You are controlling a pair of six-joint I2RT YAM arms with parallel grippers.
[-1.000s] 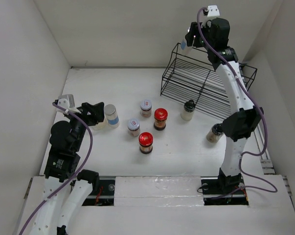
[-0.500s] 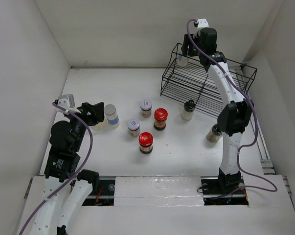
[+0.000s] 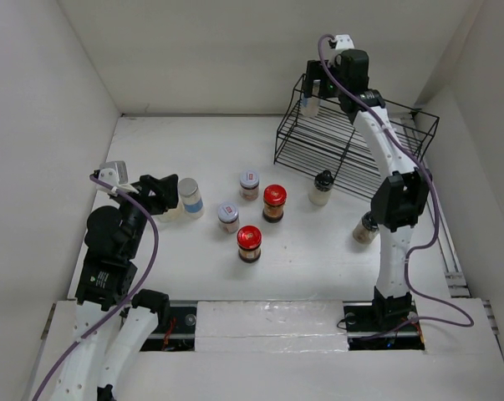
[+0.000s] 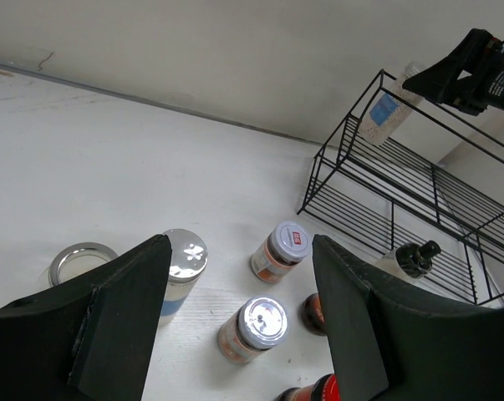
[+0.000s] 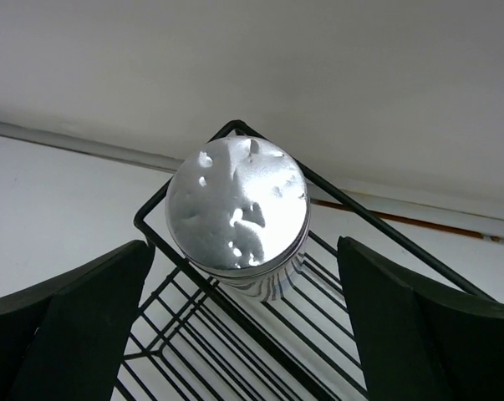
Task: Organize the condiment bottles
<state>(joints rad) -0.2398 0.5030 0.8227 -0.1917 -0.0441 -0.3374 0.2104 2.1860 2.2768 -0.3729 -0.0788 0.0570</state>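
Here, at the far left corner of the rack (image 3: 352,144), the right gripper (image 5: 245,244) is open around a silver-lidded jar (image 5: 236,205), which sits at the top edge. The left gripper (image 4: 239,244) hangs well above the table with its fingers partly open, grasping nothing. A blue-label jar (image 4: 180,269) stands just ahead of its left finger, and a second jar (image 4: 252,327) stands farther out between the two fingers. The table (image 3: 176,142) is plain white, and white walls (image 3: 218,50) box it in on three sides.
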